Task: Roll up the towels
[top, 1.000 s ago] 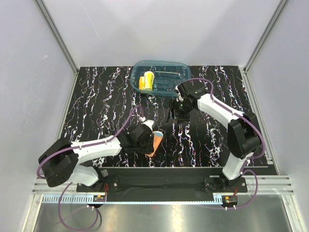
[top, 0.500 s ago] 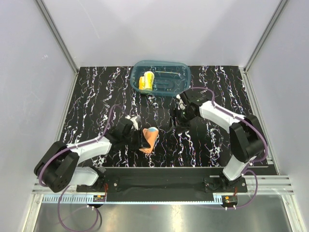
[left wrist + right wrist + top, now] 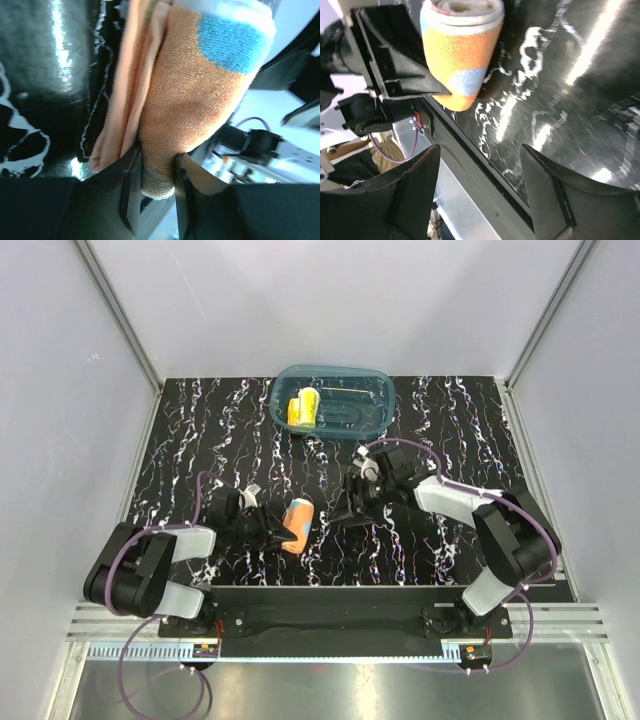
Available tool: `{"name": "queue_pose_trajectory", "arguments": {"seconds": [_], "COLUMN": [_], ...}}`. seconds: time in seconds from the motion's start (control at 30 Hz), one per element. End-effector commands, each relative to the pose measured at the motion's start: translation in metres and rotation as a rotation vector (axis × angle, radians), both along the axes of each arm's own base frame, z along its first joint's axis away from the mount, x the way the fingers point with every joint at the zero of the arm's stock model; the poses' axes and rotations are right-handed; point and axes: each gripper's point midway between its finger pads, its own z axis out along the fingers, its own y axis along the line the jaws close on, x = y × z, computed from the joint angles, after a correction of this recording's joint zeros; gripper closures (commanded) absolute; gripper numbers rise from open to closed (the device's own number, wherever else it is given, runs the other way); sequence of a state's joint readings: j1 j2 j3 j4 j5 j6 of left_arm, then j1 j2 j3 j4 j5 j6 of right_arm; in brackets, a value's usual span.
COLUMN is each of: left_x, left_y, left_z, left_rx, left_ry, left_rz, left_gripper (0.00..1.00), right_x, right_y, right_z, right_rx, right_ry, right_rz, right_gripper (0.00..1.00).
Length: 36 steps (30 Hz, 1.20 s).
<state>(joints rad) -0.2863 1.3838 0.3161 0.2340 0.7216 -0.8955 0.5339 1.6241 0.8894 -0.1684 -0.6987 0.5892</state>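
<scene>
The orange towel (image 3: 297, 524) is a tight roll with a light-blue patch, near the table's front middle. My left gripper (image 3: 274, 532) is shut on one end of it. In the left wrist view the orange towel (image 3: 195, 100) fills the upper middle of the frame, and the left gripper (image 3: 156, 162) pinches its lower end. My right gripper (image 3: 347, 508) is open just right of the roll, apart from it. The right wrist view has the orange towel (image 3: 462, 55) ahead of the empty right gripper (image 3: 479, 152). The yellow towel (image 3: 303, 408) lies rolled in the tub.
A teal translucent tub (image 3: 352, 412) stands at the back middle of the black marbled table (image 3: 200, 440). The table's front edge and a metal rail (image 3: 470, 200) show in the right wrist view. Grey walls enclose the table on three sides.
My left arm has drawn back to the left, carrying and turning the orange roll. My right arm has come forward and left toward the roll, and its jaws have widened.
</scene>
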Motion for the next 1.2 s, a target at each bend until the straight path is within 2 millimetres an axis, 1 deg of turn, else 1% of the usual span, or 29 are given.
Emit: {"name": "queue_pose_trajectory", "arguments": {"seconds": [0.0,0.07,0.13,0.17,0.2,0.27,0.3,0.33,0.47,0.57,0.63,0.73,0.83,0.93,1.03,1.07,1.1,1.17], "left_x": [-0.015,-0.016,-0.016,-0.018,-0.018,-0.019,-0.019,-0.020,-0.018,-0.019,-0.018,-0.018,-0.019,-0.021,-0.020,-0.020,-0.021,-0.020], "left_y": [0.010,0.013,0.018,0.021,0.025,0.028,0.030,0.032,0.035,0.036,0.037,0.037,0.035,0.032,0.031,0.031,0.032,0.034], "left_z": [-0.019,-0.024,-0.028,-0.031,-0.033,-0.035,-0.037,-0.038,-0.041,-0.043,-0.044,-0.044,-0.043,-0.043,-0.042,-0.042,-0.042,-0.043], "left_rx": [-0.007,0.000,0.012,0.022,0.022,0.028,0.028,0.030,0.016,0.014,0.008,-0.008,-0.035,-0.064,-0.077,-0.077,-0.074,-0.055], "left_ry": [0.117,0.142,0.168,0.188,0.200,0.223,0.235,0.250,0.284,0.312,0.322,0.334,0.348,0.363,0.364,0.364,0.363,0.352], "left_rz": [0.028,0.038,0.060,0.076,0.093,0.102,0.110,0.114,0.133,0.134,0.140,0.144,0.144,0.145,0.146,0.146,0.146,0.145], "left_gripper": [0.85,0.85,0.86,0.86,0.86,0.86,0.86,0.86,0.87,0.87,0.87,0.87,0.87,0.87,0.86,0.86,0.86,0.84], "right_x": [0.003,0.004,0.002,0.003,0.000,-0.002,0.002,-0.001,-0.001,-0.002,0.001,0.004,0.008,0.008,0.010,0.011,0.013,0.017], "right_y": [0.039,0.046,0.058,0.063,0.069,0.075,0.077,0.081,0.091,0.095,0.096,0.097,0.099,0.104,0.109,0.110,0.110,0.109], "right_z": [0.015,0.004,0.001,-0.007,-0.009,-0.023,-0.026,-0.032,-0.040,-0.046,-0.049,-0.060,-0.069,-0.079,-0.085,-0.088,-0.090,-0.092], "right_rx": [0.140,0.127,0.143,0.143,0.145,0.123,0.117,0.111,0.115,0.107,0.105,0.065,0.028,0.002,-0.011,-0.015,-0.023,-0.044], "right_ry": [-0.106,-0.104,-0.124,-0.123,-0.127,-0.117,-0.125,-0.121,-0.137,-0.148,-0.159,-0.164,-0.176,-0.183,-0.196,-0.198,-0.202,-0.195], "right_rz": [0.067,0.070,0.086,0.090,0.106,0.112,0.106,0.114,0.118,0.109,0.090,0.056,0.015,-0.014,-0.039,-0.048,-0.062,-0.084], "right_gripper": [0.27,0.27,0.26,0.26,0.26,0.26,0.26,0.26,0.25,0.25,0.25,0.25,0.28,0.33,0.40,0.44,0.57,0.70]}}
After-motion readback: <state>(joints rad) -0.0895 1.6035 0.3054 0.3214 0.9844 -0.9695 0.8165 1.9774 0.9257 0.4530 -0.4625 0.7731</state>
